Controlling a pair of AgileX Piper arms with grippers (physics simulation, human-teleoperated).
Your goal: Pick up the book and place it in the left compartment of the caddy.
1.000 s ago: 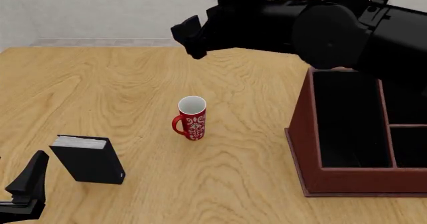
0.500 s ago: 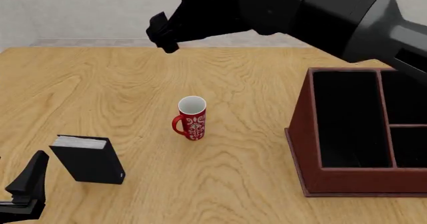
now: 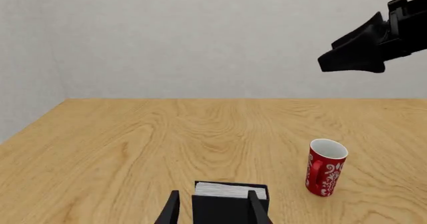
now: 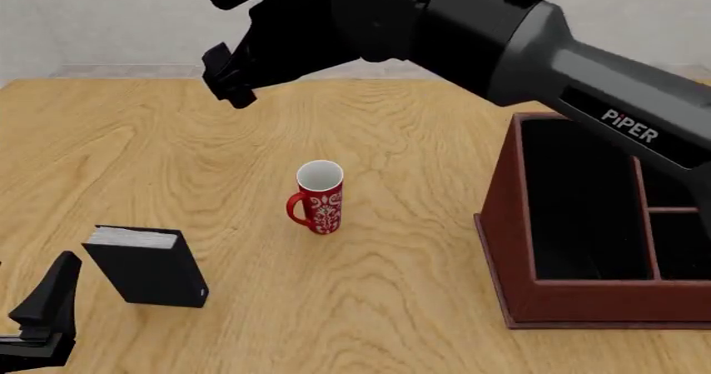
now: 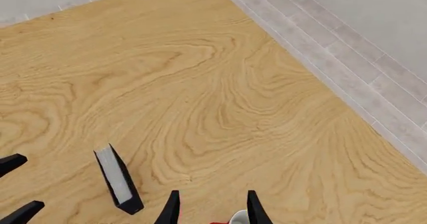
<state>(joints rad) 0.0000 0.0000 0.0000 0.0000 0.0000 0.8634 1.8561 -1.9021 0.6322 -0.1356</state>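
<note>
- The book (image 4: pixel 146 266) is standing upright on the table (image 4: pixel 422 307) at the near left, white page edges facing up, well away from everything else.
- Left gripper (image 4: pixel 42 311) sits low at the near-left corner, just beside the book and not touching it. In the left wrist view its fingers (image 3: pixel 172 210) are spread apart with nothing between them, and the book (image 3: pixel 230 204) stands just ahead of the tips.
- Right gripper (image 4: pixel 228 70) is up in the air over the far-left part of the table, the big black arm reaching across from the right. From the right wrist view the fingers (image 5: pixel 171 209) look parted and empty, though only the tips show, so take that loosely.
- That same view looks down on the book (image 5: pixel 119 180), with the other gripper's tips next to it.
- Red mug (image 4: pixel 319 197) with the white pattern stands upright mid-table, between the book and the caddy (image 4: pixel 505 249).
- Caddy sits at the right edge. Its left compartment (image 4: pixel 580 199), the long black-lined one, has nothing in it as far as I can see.
</note>
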